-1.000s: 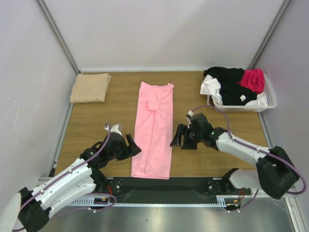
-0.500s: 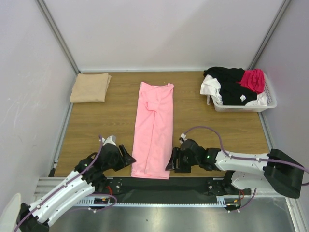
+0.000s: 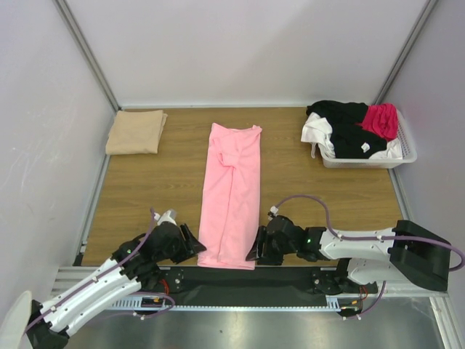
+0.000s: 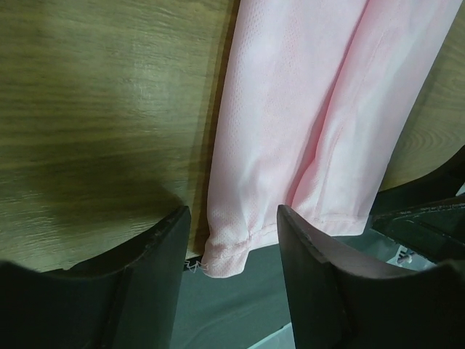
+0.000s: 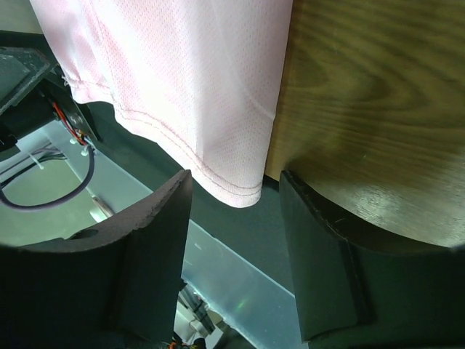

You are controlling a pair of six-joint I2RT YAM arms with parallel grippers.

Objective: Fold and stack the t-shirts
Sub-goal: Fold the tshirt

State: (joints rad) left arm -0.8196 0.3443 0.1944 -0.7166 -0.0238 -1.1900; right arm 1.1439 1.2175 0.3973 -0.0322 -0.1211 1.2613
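Two grippers are working from the top view: the left gripper [image 3: 190, 243] at seven o'clock and the right gripper [image 3: 256, 249] at five, each at a near corner of the long light pink cloth t-shirt [image 3: 231, 196]. This shirt is lying in a narrow strip from twelve to six on the brown wooden table [image 3: 167, 189], probably so the hem can be carried up to halve it. A folded tan cloth t-shirt [image 3: 136, 131] is sitting at ten o'clock, likely starting the stack. At two o'clock, a white plastic basket [image 3: 407, 149] is holding black [image 3: 347, 127], magenta [image 3: 381, 118] and white [image 3: 317, 131] shirts.

From the left wrist, the left gripper [image 4: 232, 240] is standing with its jaws parted, straddling the pink shirt's [image 4: 305, 123] stitched hem corner without pinching it.

From the right wrist, the right gripper [image 5: 236, 189] is likewise gaping around the opposite corner of the shirt [image 5: 189, 73], which is overhanging the table edge. No writing is showing legibly anywhere.
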